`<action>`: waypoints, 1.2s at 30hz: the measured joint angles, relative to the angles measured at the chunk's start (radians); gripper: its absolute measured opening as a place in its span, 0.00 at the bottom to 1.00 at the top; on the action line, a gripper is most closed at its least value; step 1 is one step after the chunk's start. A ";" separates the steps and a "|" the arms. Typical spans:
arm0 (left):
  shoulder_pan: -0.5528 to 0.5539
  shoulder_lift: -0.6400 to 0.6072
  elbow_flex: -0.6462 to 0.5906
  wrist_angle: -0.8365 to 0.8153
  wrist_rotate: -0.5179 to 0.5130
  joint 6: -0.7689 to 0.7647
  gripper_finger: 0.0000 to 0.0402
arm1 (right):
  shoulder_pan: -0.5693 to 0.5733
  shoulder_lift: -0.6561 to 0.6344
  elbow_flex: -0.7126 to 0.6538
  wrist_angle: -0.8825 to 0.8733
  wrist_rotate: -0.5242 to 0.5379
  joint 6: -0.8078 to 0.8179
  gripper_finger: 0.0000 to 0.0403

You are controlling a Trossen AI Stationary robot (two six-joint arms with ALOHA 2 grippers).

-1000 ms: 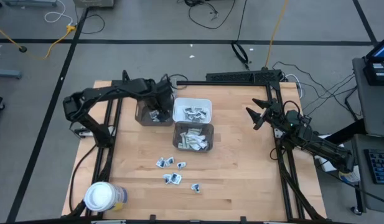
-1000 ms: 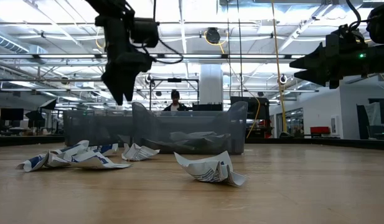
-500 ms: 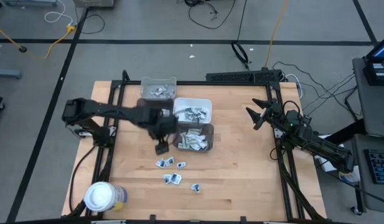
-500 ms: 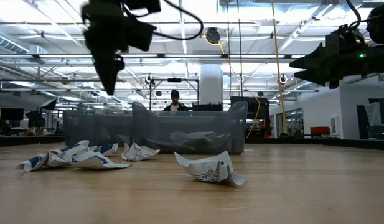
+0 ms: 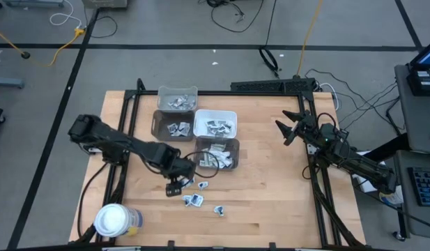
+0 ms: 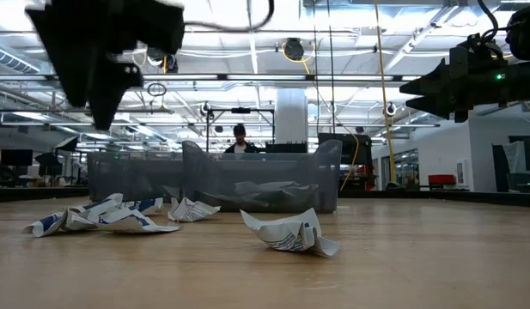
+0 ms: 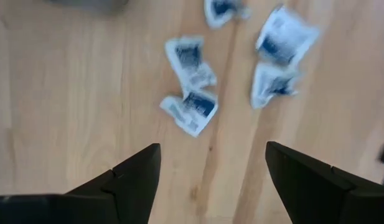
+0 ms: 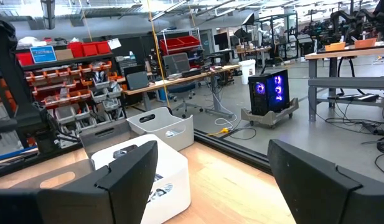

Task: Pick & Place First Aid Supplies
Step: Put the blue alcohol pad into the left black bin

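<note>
Since half a second ago the left arm has swung off the bin cluster and out over the loose first aid packets (image 5: pixel 194 193) on the bench (image 5: pixel 270 181); right arm unchanged.

Left pincer (image 5: pixel 175 187) hangs above the bench. In the left wrist view its fingers (image 7: pixel 132 180) stand wide apart with nothing between them. Several crumpled white-and-blue packets (image 7: pixel 190 109) lie just ahead of the fingertips on bare wood, none touching them. That view is motion-blurred, so print on the packets cannot be read and an exact count is unsure; one packet is cut by the frame edge. In the low view the left pincer is a dark blurred mass (image 6: pixel 101 51) at upper left, well above the packets (image 6: pixel 106 216); fingers not resolvable there.

Four bins sit beyond the left pincer: grey bin (image 5: pixel 178 93), dark bin (image 5: pixel 159 125), white bin (image 5: pixel 215 115), dark bin (image 5: pixel 232 148). All hold packets, but contents are too small to sort. White-lidded jar (image 5: pixel 111 220) stands to the left of the pincer, near the bench corner.

Right pincer (image 5: pixel 288 129) waits at the far side of the bench, well apart from the packets, fingers (image 8: pixel 126 171) spread, holding nothing.

A person (image 6: pixel 240 139) shows beyond the bins, mostly hidden by them.
</note>
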 joint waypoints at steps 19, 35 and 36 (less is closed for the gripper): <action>-0.013 0.254 -0.047 0.160 -0.037 0.041 0.69 | 0.000 0.000 0.000 0.000 0.000 0.000 0.74; -0.009 0.291 -0.045 0.155 -0.039 0.051 0.20 | 0.000 0.000 0.000 0.000 0.000 0.000 0.74; -0.009 0.291 -0.045 0.154 -0.042 0.048 0.16 | 0.000 0.000 0.000 0.000 0.000 0.000 0.74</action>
